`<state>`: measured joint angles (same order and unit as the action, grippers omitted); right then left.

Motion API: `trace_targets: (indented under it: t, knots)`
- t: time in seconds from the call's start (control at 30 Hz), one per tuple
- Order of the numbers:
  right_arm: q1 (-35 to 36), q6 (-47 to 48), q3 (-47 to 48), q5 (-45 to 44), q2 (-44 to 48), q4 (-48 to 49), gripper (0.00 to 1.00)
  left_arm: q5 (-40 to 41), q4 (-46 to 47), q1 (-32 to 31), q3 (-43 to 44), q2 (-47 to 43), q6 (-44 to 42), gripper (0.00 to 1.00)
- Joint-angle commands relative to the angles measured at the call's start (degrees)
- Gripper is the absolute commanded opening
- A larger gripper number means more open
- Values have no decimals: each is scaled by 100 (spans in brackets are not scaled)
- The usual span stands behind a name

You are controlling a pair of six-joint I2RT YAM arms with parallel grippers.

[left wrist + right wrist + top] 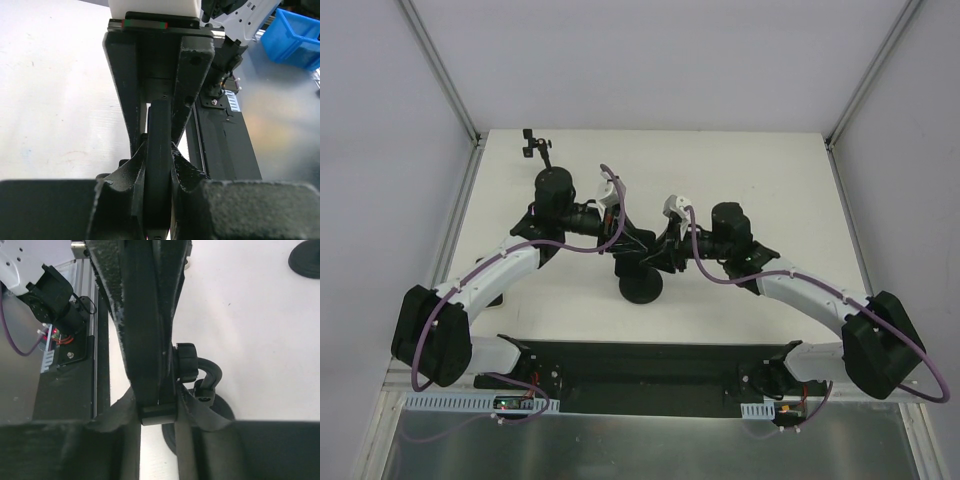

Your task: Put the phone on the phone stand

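Note:
The black phone (159, 150) shows edge-on between my left fingers, held upright. My left gripper (159, 175) is shut on it; in the top view it (638, 240) sits just above the phone stand's round black base (640, 288). My right gripper (156, 410) meets it from the right (667, 245) and is shut round the stand's cradle lip (157, 415), with the phone's (144, 355) end resting in it. The stand's knob (186, 362) and bent neck (212, 375) show just right of the cradle. The right gripper's fingers (192, 70) straddle the phone in the left wrist view.
A small black clamp mount (535, 145) stands at the far left of the table; its round foot (305, 260) shows in the right wrist view. A black rail (640, 365) runs along the near edge. A blue bin (295, 35) lies beyond the table.

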<state>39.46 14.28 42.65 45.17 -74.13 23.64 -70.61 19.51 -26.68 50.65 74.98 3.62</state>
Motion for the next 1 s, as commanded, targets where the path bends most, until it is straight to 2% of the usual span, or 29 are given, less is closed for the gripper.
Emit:
trace_targets:
  t: [0.0, 0.07, 0.13, 0.17, 0.2, 0.23, 0.27, 0.4, 0.53, 0.6, 0.63, 0.67, 0.7, 0.77, 0.8, 0.83, 0.9, 0.97]
  knots:
    - [9, -399, 112, 142, 12, 1158, 1, 423, 738, -101, -72, -255, 262, 0]
    - [149, -802, 16, -244, -5, 1467, 0, 1230, 975, -153, -169, -291, 288, 0]
    - [525, -1006, -169, -1645, 117, 2021, 0, 2003, 1465, -180, -511, -352, 455, 0]
    - [719, -1093, -309, -2426, 327, 2179, 0, 2929, 2034, -180, -687, -370, 734, 0]
    - [903, -1225, -502, -3086, 433, 2380, 0, 3295, 2213, -189, -923, -370, 850, 0]
    - [1314, -1270, -582, -4154, 530, 2495, 0, 3464, 2276, -198, -969, -353, 877, 0]
    - [1518, -1314, -635, -4687, 644, 2618, 0, 3892, 2338, -224, -1004, -326, 930, 0]
    - [2424, -1060, -680, -6218, 672, 3014, 0, 4125, 3164, -312, -1417, -326, 1246, 0]
    - [2575, -1191, -618, -6423, 549, 3050, 0, 4064, 3007, -303, -1497, -440, 1150, 0]
    - [2479, -1139, -601, -6058, 627, 2815, 0, 3898, 2954, -312, -1514, -502, 1124, 0]
    - [2270, -1077, -574, -5759, 671, 2717, 6, 3801, 2919, -312, -1515, -502, 1158, 0]
    - [2120, -1059, -574, -5347, 802, 2638, 40, 3687, 2910, -303, -1471, -476, 1211, 0]
    - [1935, -1059, -574, -4334, 890, 2446, 57, 3625, 2901, -312, -1453, -449, 1290, 0]
    - [1259, -1077, -417, -3300, 1110, 2033, 87, 3371, 3005, -312, -1401, -336, 1552, 0]
    - [1022, -1059, -320, -2381, 1155, 1456, 90, 3282, 3041, -312, -1366, -300, 1633, 0]
    - [654, -981, -249, -2007, 1190, 1181, 91, 3125, 3094, -312, -1330, -256, 1799, 0]
    - [344, -822, -336, -1452, 1330, 924, 93, 3053, 3339, -303, -1304, -124, 1923, 0]
    - [-34, -935, -450, -1449, 1453, 923, 93, 3027, 3463, -312, -1295, -37, 1941, 0]
